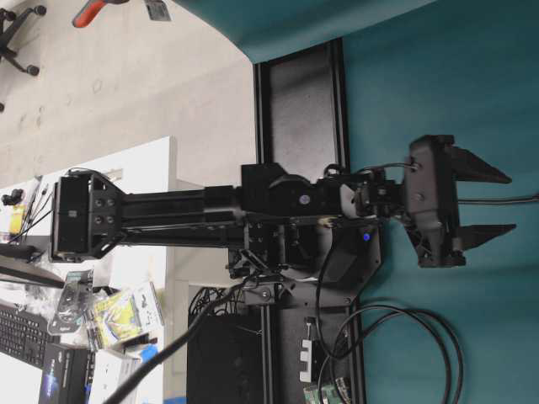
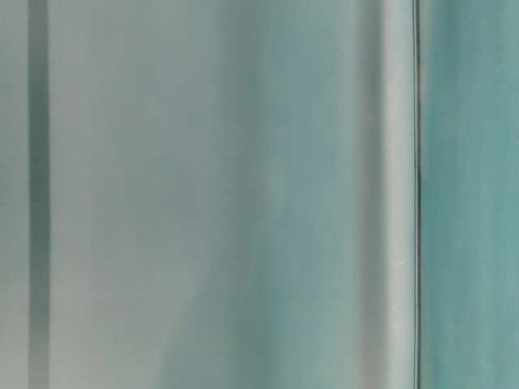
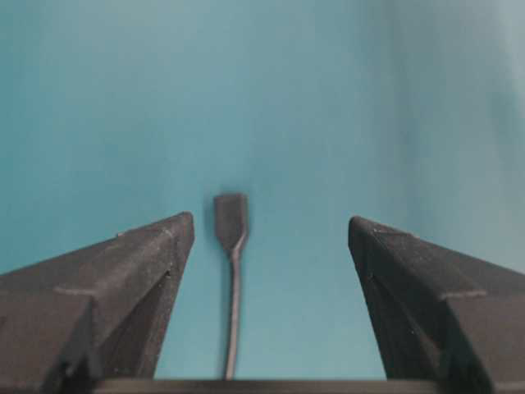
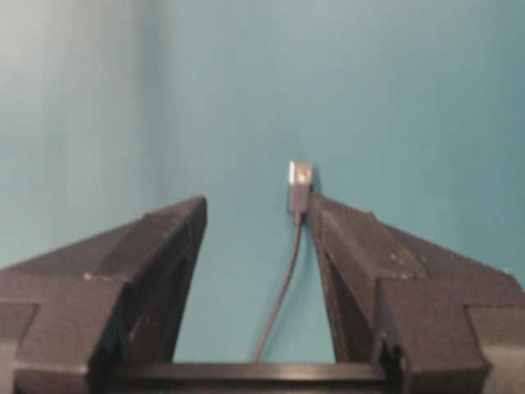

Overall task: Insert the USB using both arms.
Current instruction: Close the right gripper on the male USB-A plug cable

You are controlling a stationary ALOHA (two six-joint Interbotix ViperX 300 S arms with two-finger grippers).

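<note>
Left pincer point(image 3: 271, 238) spread wide over teal tabletop point(image 3: 369, 98); dark cable plug point(image 3: 230, 217) lies flat btwn its fingers, touching neither. Right pincer point(image 4: 256, 215) also spread, USB plug point(image 4: 299, 187) w/ silver tip just beside right-hand finger point(image 4: 353, 238) (contact unclear). Overhead shows one black arm point(image 1: 253, 210), pincer apart, nothing held.

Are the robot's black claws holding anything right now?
No. The left gripper is open around a dark cable plug; the right gripper is open beside a silver-tipped USB plug.

Black ribbed arm point(image 1: 185, 215), boxy screwed housings, pointed black fingers point(image 1: 482, 167)
</note>
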